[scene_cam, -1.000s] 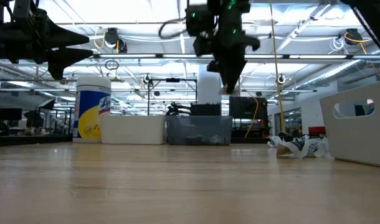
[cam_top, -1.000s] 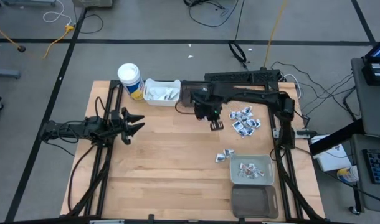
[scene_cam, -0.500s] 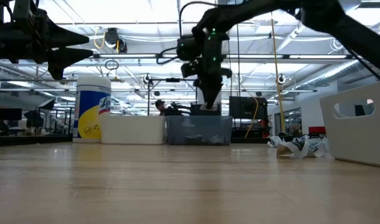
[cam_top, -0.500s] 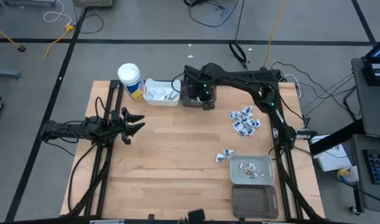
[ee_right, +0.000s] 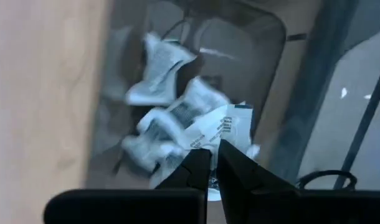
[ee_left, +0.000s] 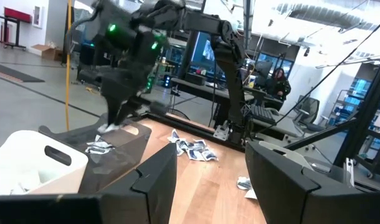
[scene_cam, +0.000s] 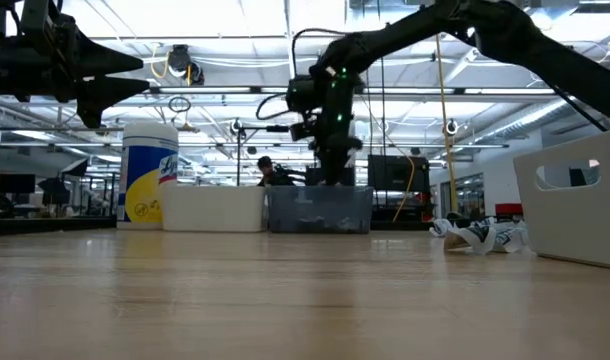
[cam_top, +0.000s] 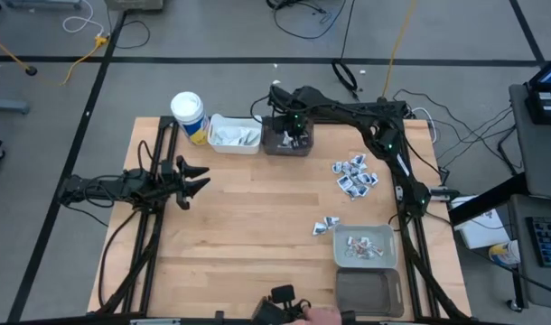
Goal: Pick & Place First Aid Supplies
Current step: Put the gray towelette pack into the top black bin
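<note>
The pale wooden bench [cam_top: 239, 235] carries four bins. The right claw [ee_right: 213, 163], fingers pressed nearly together, pinches a small white printed packet [ee_right: 218, 129] over the dark translucent bin [cam_top: 287, 142] at the far edge, already holding several packets. The left claw [cam_top: 196, 181] hovers half spread, empty, at the left. About eight loose packets [cam_top: 355, 175] lie right.

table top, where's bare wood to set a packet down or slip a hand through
Bare wood spans the table middle and near-left, between the left gripper and the grey bin. Crowded: the far edge, with cup, white bin, dark bin, and the loose packets on the right.
</note>
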You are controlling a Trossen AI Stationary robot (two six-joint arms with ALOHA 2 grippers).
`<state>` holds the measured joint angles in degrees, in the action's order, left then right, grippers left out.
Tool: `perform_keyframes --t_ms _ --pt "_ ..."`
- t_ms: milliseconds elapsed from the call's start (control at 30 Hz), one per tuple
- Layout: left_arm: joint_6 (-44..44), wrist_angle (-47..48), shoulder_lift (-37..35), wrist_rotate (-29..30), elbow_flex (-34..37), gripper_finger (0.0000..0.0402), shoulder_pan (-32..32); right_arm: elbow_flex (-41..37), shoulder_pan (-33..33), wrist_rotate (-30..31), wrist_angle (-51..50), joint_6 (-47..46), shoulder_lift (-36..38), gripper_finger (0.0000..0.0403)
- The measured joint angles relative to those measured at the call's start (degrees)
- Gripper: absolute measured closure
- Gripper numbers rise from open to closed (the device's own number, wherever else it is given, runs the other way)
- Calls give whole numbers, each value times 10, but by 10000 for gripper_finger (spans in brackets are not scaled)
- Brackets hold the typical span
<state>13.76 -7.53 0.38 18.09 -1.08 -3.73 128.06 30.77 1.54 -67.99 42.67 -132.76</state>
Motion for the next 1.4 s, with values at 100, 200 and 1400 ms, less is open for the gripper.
perform_keyframes --t_ms 100,200,1400 --pt "0 0 0 0 0 206 0 -16 0 0 4 -1 -6 390" --pt "0 0 0 0 0 206 0 -45 -3 -1 26 0 -1 378" --pt "0 0 0 0 0 206 0 -75 -31 59 22 -390 93 257"
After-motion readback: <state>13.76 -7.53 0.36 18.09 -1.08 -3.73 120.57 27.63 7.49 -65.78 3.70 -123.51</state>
